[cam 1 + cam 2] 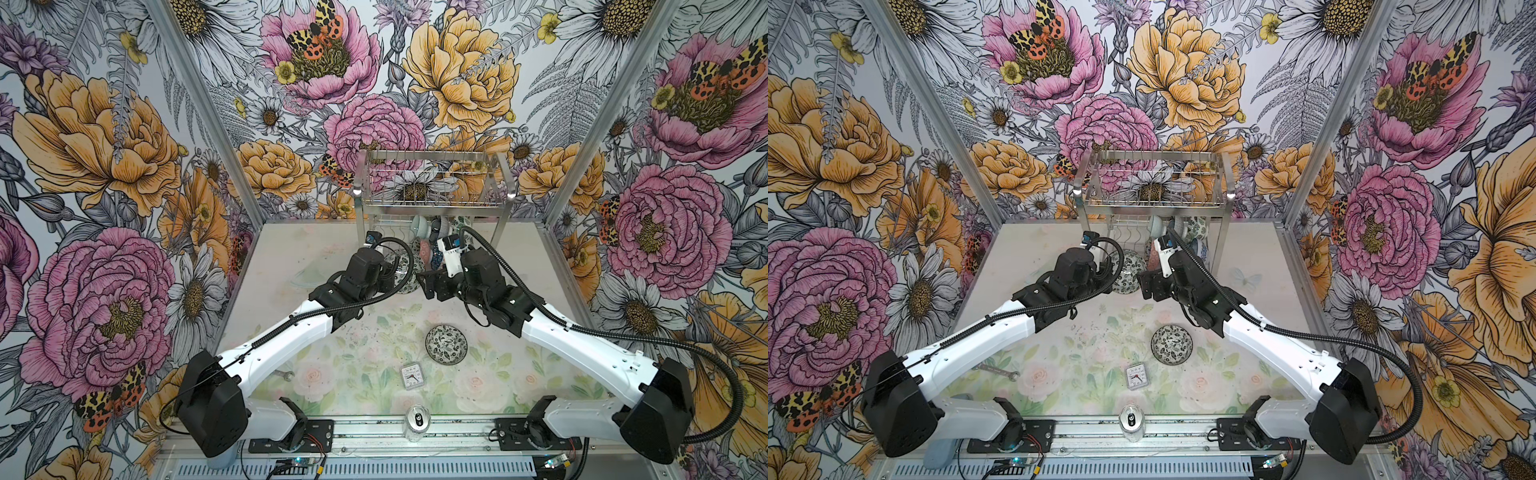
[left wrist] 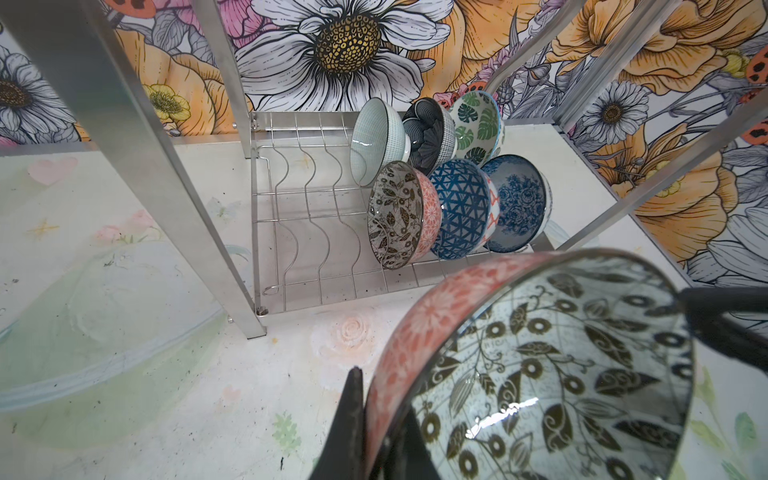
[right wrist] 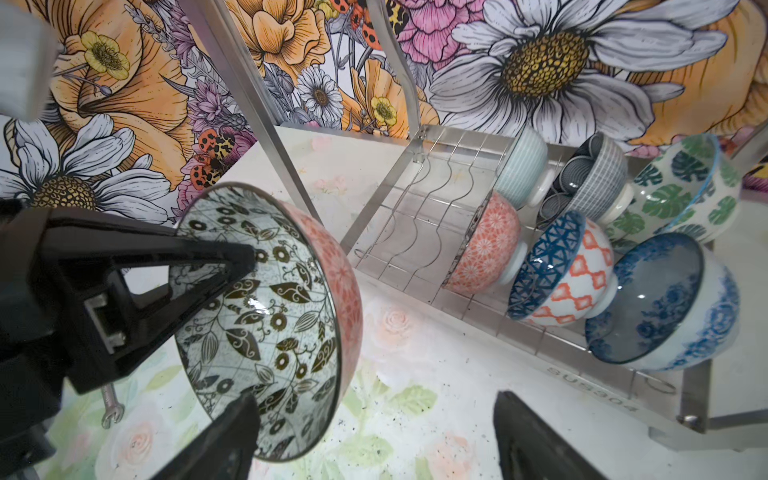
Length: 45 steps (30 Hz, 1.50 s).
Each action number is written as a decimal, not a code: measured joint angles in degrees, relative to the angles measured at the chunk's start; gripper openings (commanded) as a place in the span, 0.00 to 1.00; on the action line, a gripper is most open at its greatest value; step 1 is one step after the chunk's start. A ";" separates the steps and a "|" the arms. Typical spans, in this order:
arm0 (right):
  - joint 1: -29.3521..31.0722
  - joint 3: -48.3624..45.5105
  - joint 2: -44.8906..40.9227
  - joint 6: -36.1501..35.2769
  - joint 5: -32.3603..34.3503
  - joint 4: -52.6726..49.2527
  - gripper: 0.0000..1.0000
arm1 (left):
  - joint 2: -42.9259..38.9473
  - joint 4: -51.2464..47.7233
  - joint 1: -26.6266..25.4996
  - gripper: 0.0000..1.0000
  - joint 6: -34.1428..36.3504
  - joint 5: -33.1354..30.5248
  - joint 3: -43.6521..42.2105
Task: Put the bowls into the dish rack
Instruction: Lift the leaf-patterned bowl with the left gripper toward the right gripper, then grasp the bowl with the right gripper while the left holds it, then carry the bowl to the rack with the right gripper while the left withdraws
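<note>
The bowls [image 1: 420,227] are mostly racked. In both top views a few show under the upper tier of the dish rack [image 1: 432,204], one leaf-patterned bowl [image 1: 446,345] lies on the worktop [image 1: 390,332], and I hold the carried bowl [image 1: 1127,272] just before the rack.

From my left wrist, my left pincer [image 2: 380,399] is nipped tight on the carried bowl's rim, with the bowl on edge. Six bowls lean in the lower tier, and the wavy slots [image 2: 307,208] beside them are free. I should enter low between the legs, seat the rim in the nearest free slot, and release only once it leans.

From my right wrist, my right pincer [image 3: 374,397] gapes wide, with one finger close by the rim. I cannot tell whether it touches. Best hold it off the bowl.
</note>
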 measured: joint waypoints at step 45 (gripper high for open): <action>1.07 3.48 9.99 1.18 7.67 6.58 0.00 | -5.49 -13.49 7.50 0.99 10.03 6.58 13.03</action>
